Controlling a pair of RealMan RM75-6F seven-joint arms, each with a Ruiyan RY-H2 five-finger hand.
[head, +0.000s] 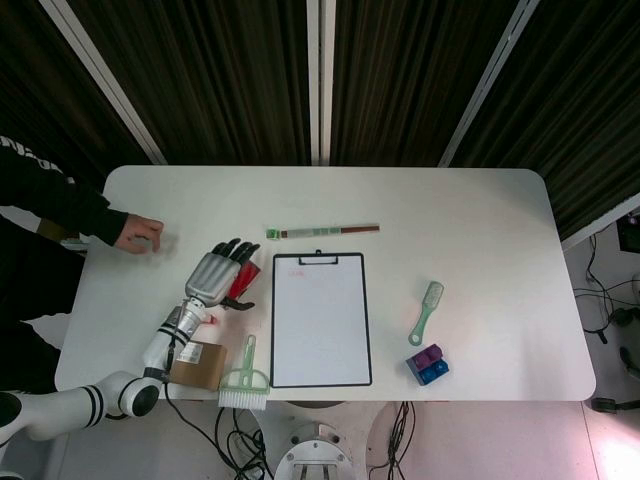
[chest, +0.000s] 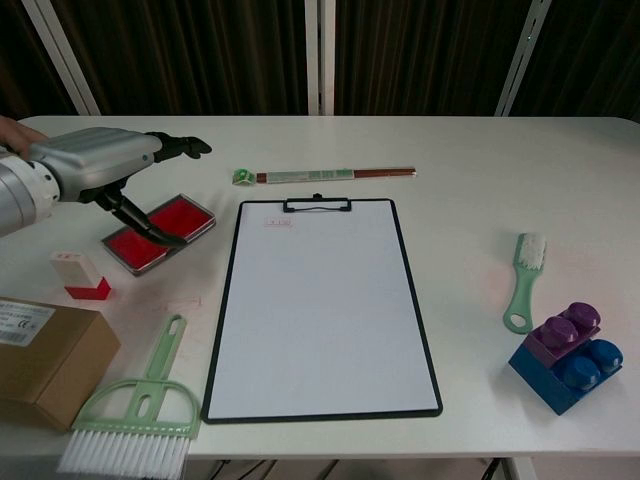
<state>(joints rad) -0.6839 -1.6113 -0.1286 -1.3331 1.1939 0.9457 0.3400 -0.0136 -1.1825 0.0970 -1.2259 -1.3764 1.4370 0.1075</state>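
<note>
**Left hand spread above the red ink pad**

The left hand (head: 214, 275) (chest: 95, 166) hangs over the ink pad (chest: 158, 233) (head: 238, 283), its grey ribbed back upward, dark fingers (chest: 178, 147) stretched apart and holding nothing; whether the thumb tip touches the pad's red face cannot be told. The right hand shows in neither view.

The pad is a shallow rectangular tray with a glossy red fill and a grey rim, lying at a slant. Just beside it on the near side stands a small stamp (chest: 80, 274), white above and red below. Nearer the table edge sits a brown cardboard box (chest: 45, 360) (head: 198, 363) with a white label, and beside that a pale green plastic brush (chest: 140, 414) (head: 243, 378) with white bristles.

To the right of the pad lies a black-framed clipboard (chest: 322, 305) (head: 320, 318) bearing a plain white sheet. Beyond its clip rests a long thin packet (chest: 325, 175) (head: 322, 232), green at one end and reddish-brown at the other. Well apart, at the far right, are a green handled brush (chest: 524, 280) (head: 425, 312) and stacked purple and blue blocks (chest: 564, 355) (head: 427, 364).

The table (head: 470, 215) (chest: 480, 160) is smooth, matte white with rounded corners. Dark pleated curtains and pale metal struts stand behind it. A person's bare hand (head: 138, 233) reaches in over the left side.
</note>
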